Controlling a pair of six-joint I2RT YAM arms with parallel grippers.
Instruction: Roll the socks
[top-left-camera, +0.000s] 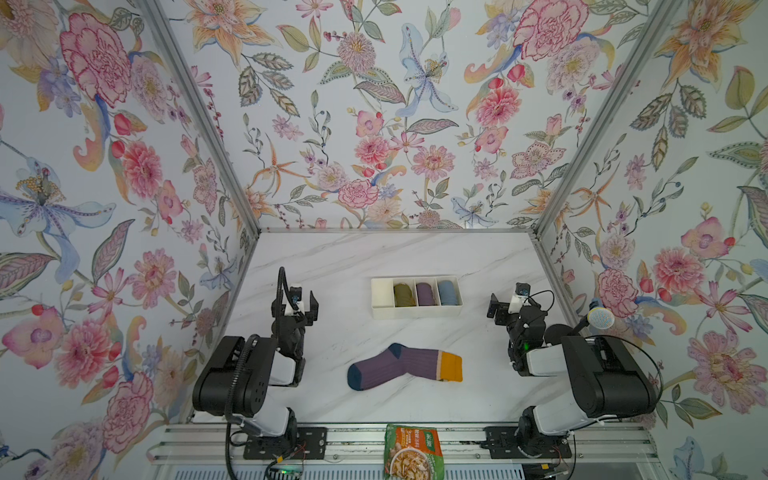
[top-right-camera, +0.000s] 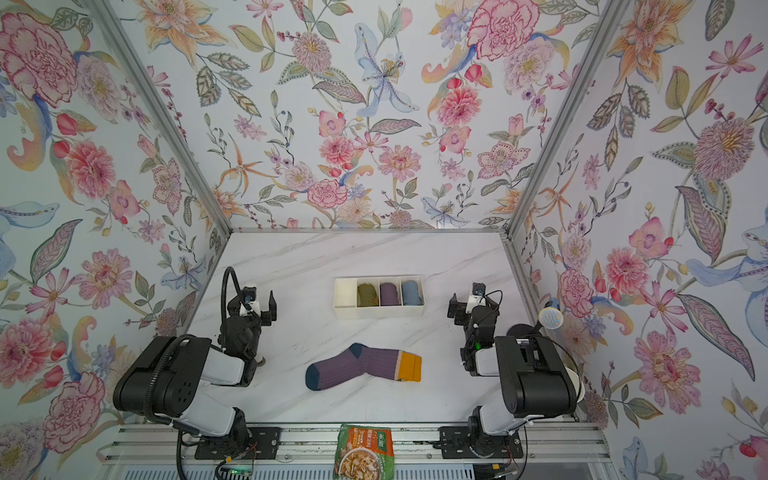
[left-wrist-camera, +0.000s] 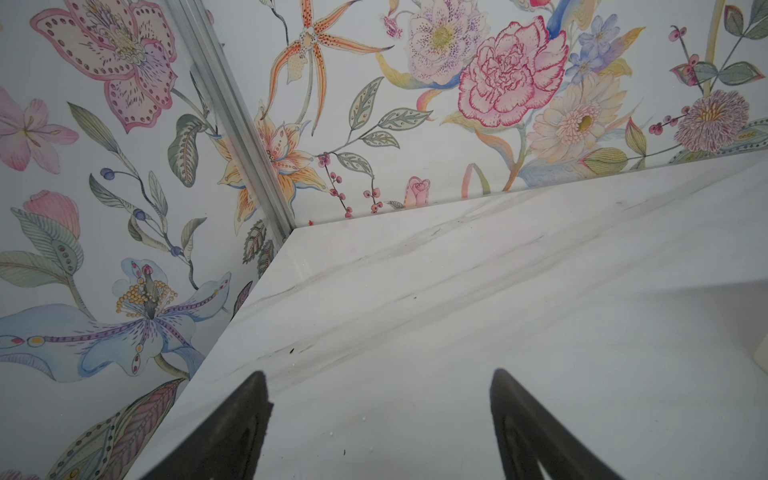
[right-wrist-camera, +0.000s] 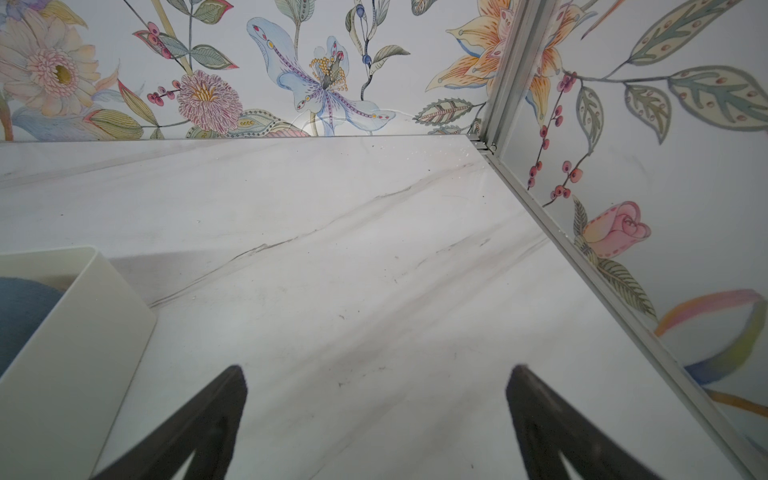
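Socks (top-left-camera: 405, 368) lay flat near-centre on the table, navy toe left, yellow cuff right. Judged best: pin the cuff, roll tightly from the toe, keep edges aligned. Farther back, left gripper (left-wrist-camera: 379, 374) and right gripper (right-wrist-camera: 376, 368) hung with jaws spread, empty, well apart from the socks. Neither wrist view caught the socks; whether two layers lay stacked was unclear. Tray (top-left-camera: 415, 312) beyond, cut off in the right wrist view.

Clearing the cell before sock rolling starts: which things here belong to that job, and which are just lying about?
Job: purple socks; left pincer; right pincer.
Lying about: white tray; rolled bundles inside it; snack packet.
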